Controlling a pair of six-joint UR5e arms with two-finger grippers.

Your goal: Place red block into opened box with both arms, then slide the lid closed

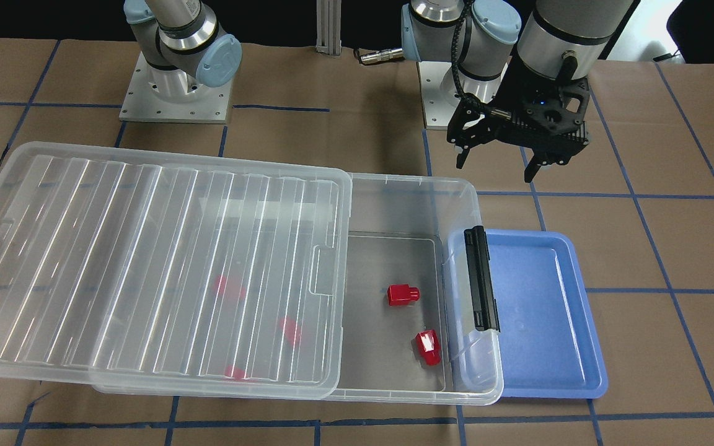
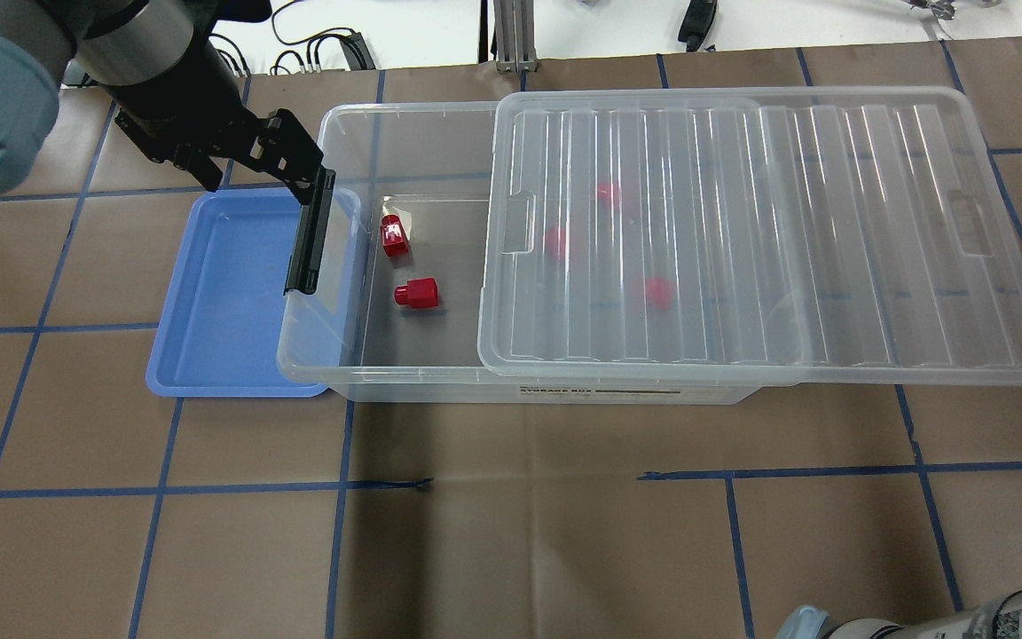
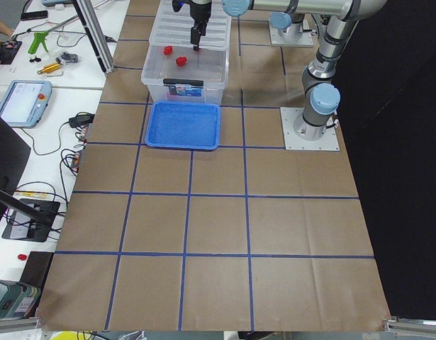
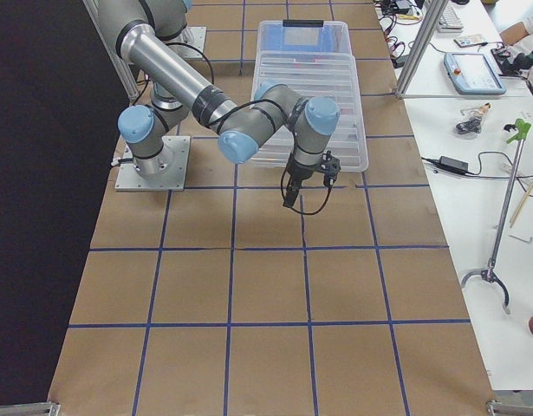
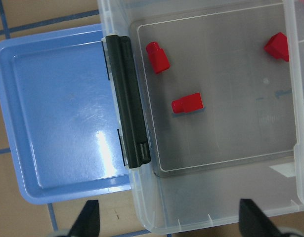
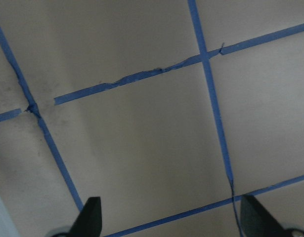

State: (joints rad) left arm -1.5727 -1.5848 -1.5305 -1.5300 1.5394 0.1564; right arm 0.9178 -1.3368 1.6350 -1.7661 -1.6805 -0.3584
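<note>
The clear box (image 1: 413, 186) lies lengthwise on the table, with its lid (image 1: 146, 260) slid off the latch end so that end stands uncovered. Two red blocks (image 1: 403, 294) (image 1: 428, 347) lie on the uncovered floor near the black latch bar (image 1: 481, 279). Three more show blurred under the lid (image 2: 759, 231). My left gripper (image 1: 496, 164) hangs open and empty above the box's latch-end corner, on the robot's side. Its wrist view looks down on the two red blocks (image 5: 187, 102) (image 5: 157, 57). My right gripper (image 6: 171, 222) is open over bare paper, off the lid's far end (image 4: 305, 186).
A blue tray (image 1: 543, 310) sits against the box's latch end, with nothing in it. Brown paper with a blue tape grid covers the table. The arm bases (image 1: 174, 93) stand behind the box. Side benches hold tools and a tablet (image 3: 23, 99).
</note>
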